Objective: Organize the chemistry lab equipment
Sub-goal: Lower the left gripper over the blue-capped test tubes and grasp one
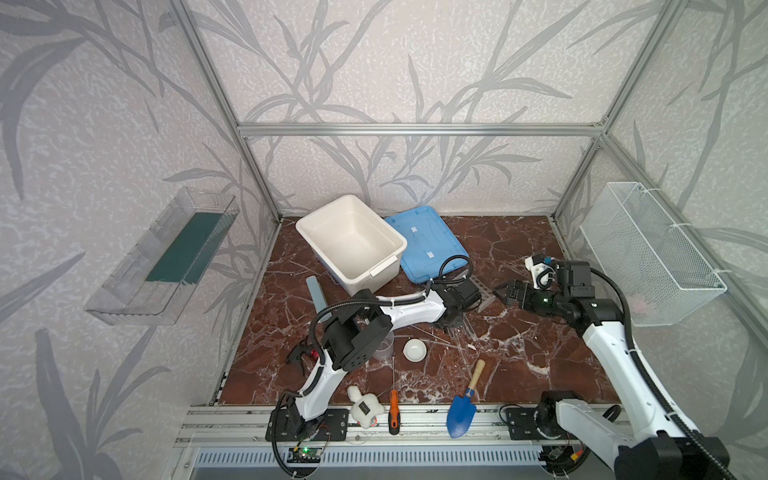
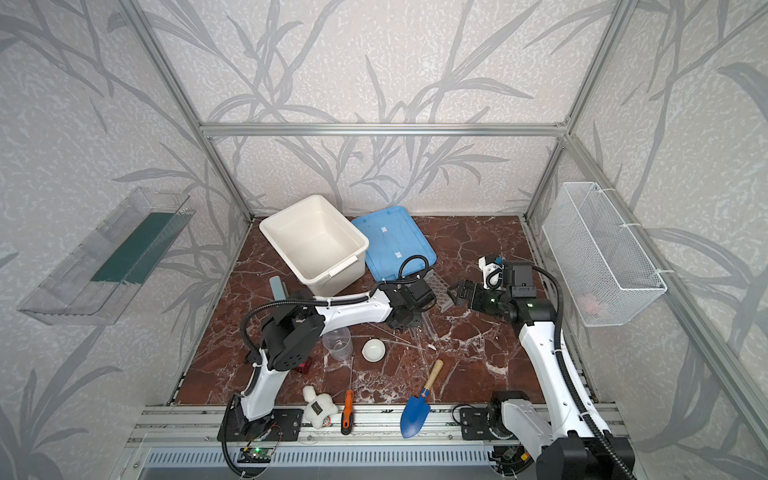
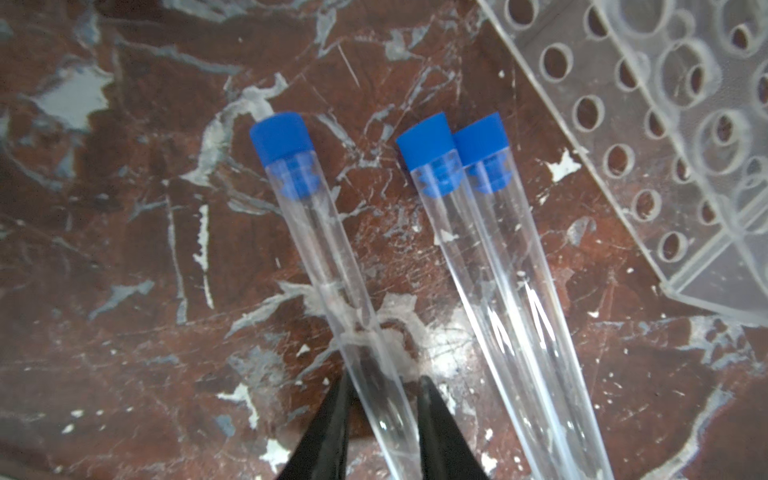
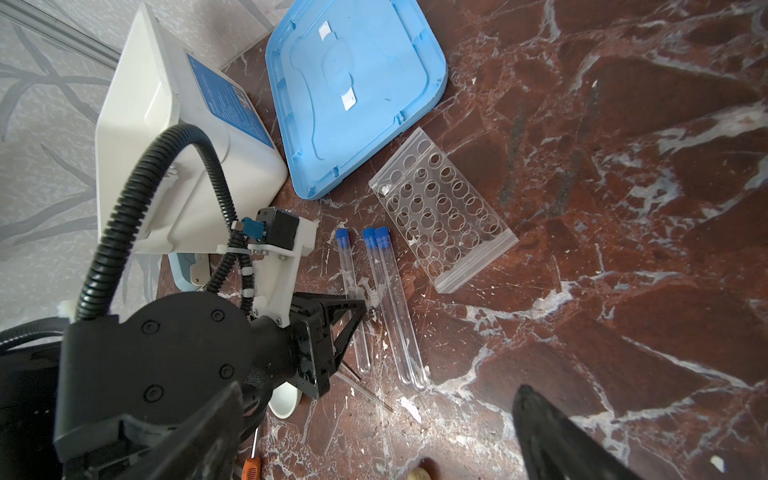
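Red-brown marble tabletop (image 1: 536, 357), veined in white, floors a metal-framed cell with leaf-patterned walls. Low over its middle, the left gripper (image 3: 384, 388) points down, its two black fingers (image 3: 328, 432) straddling the lower part of one test tube (image 3: 322, 257) that lies flat on the marble. The fingers stand close on either side of the glass. Whether they press it I cannot tell.

Just beside that tube lie the other two test tubes (image 3: 471, 266), touching each other along their length. All three blue caps (image 3: 280, 135) point toward the blue lid. The clear grid rack (image 4: 444, 212) rests near the caps without touching them, one corner close to the blue lid (image 1: 424, 243). The white bin (image 1: 386, 232) sits beside the lid at the back.

On the near side of the left arm, the thin clear rods (image 4: 370, 392) lie on the marble. Past them is the small white dish (image 1: 415, 350), and near it the clear measuring beaker (image 2: 337, 343) stands upright.

In both top views the right gripper (image 4: 380, 386) hovers to the right of the rack, jaws spread wide with nothing between them. At the front edge lie the orange-handled screwdriver (image 1: 393, 409) and the blue trowel (image 1: 462, 411), apart from the glassware.
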{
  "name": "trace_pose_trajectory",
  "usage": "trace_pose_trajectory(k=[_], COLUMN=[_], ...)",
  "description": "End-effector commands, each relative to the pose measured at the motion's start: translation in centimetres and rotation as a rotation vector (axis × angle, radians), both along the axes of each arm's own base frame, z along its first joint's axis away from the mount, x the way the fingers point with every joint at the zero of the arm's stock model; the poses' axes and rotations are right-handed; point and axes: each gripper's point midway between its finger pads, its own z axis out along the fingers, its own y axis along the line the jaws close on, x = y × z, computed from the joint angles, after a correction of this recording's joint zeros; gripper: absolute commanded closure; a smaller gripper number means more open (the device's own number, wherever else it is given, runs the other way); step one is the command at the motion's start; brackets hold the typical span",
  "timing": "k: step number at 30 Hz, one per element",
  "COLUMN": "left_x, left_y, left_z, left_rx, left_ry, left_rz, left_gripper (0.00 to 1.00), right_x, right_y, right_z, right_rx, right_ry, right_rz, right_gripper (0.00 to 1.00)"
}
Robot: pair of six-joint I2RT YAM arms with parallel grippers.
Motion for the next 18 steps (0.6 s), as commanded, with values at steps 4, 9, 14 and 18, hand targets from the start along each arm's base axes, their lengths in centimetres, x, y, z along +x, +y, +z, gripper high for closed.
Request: trace_pose_trajectory(k=[4, 9, 14, 18], left_x=[-3.0, -3.5, -2.5, -1.2], left_y=[2.0, 2.2, 2.4, 2.2], left_z=[-0.5, -0.7, 0.4, 1.3], left_rx=[0.029, 0.001, -0.038, -0.127], left_ry=[0.087, 0.101, 0.050, 0.014], left_rz=[0.010, 0.017, 0.028, 0.038], left_gripper=[0.69, 0.81, 0.82, 0.85], right_x=[-0.1, 0.0, 0.1, 0.2], right_y=[0.6, 0.9, 1.4, 1.4], right_z=[-0.6, -0.7, -0.6, -1.0], right_rx=[0.029, 0.051, 0.080, 0.085], right_ry=[0.020, 0.031, 0.032, 0.045], right_rz=[0.031, 0.044, 0.053, 0.048], right_gripper=[0.01, 0.01, 0.00, 0.00])
